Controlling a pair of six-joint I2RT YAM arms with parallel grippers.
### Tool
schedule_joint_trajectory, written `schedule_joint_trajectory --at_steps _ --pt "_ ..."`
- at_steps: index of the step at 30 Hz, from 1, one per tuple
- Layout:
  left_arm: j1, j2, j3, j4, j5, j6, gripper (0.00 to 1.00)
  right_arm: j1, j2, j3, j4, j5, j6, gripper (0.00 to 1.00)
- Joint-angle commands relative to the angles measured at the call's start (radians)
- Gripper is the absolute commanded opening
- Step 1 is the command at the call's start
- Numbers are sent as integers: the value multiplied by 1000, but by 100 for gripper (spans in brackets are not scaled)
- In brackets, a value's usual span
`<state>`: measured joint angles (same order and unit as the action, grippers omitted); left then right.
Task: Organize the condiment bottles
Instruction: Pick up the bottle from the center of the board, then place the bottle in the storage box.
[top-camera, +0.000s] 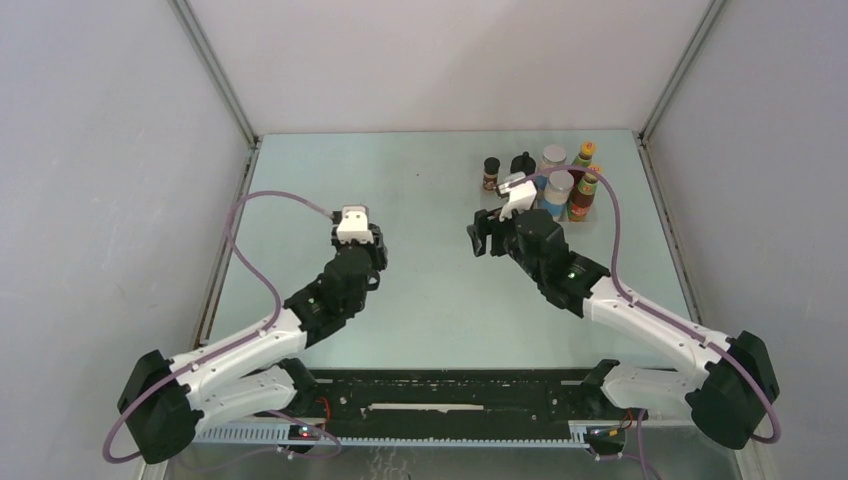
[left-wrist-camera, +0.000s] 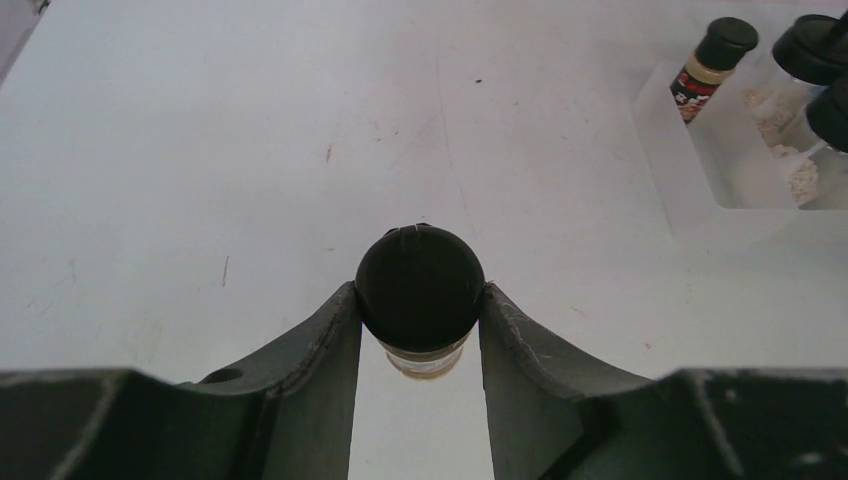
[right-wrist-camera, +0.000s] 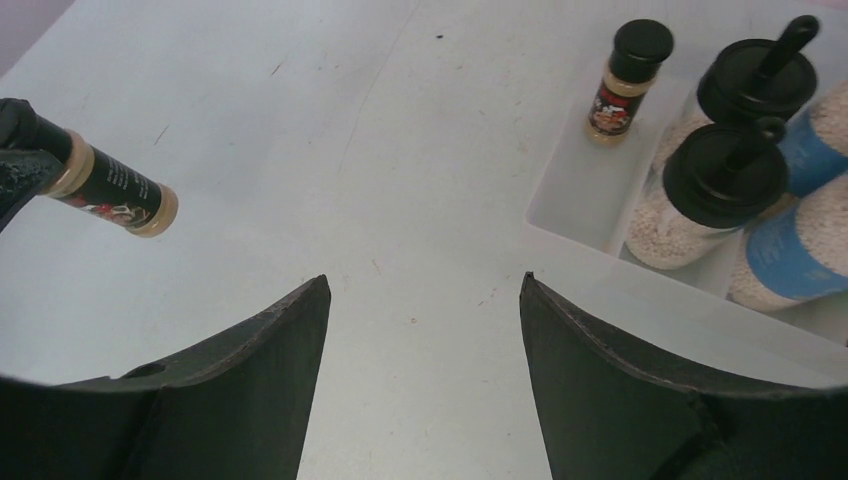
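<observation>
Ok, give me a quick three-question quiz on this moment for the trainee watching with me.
1. True or false: the right gripper is holding a bottle.
2. What is the left gripper shut on? A) nothing B) tiny dark jar C) a spoon
3. How many black-lidded pale jars stand in the clear tray?
Key: 1 false; 2 B; 3 two.

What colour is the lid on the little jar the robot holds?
Black. The lid of the little jar shows best from the left wrist.
</observation>
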<state>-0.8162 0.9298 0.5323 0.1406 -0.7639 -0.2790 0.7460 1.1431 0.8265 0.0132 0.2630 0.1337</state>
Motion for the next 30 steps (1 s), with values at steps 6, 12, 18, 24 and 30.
schedule_joint_trajectory --at_steps 6,12,18,24,30 --pt "-13 153 185 83 183 125 0 -103 -97 -27 -9 47 35 78" --pt "-14 257 265 125 335 183 0 -198 -146 -51 -9 39 44 78" --pt "-14 354 354 139 480 214 0 -266 -186 -77 -9 54 67 78" --pt "-14 458 442 157 587 244 0 -302 -208 -104 -9 91 77 78" --pt "-14 557 531 183 685 277 0 -323 -232 -121 -41 124 77 78"
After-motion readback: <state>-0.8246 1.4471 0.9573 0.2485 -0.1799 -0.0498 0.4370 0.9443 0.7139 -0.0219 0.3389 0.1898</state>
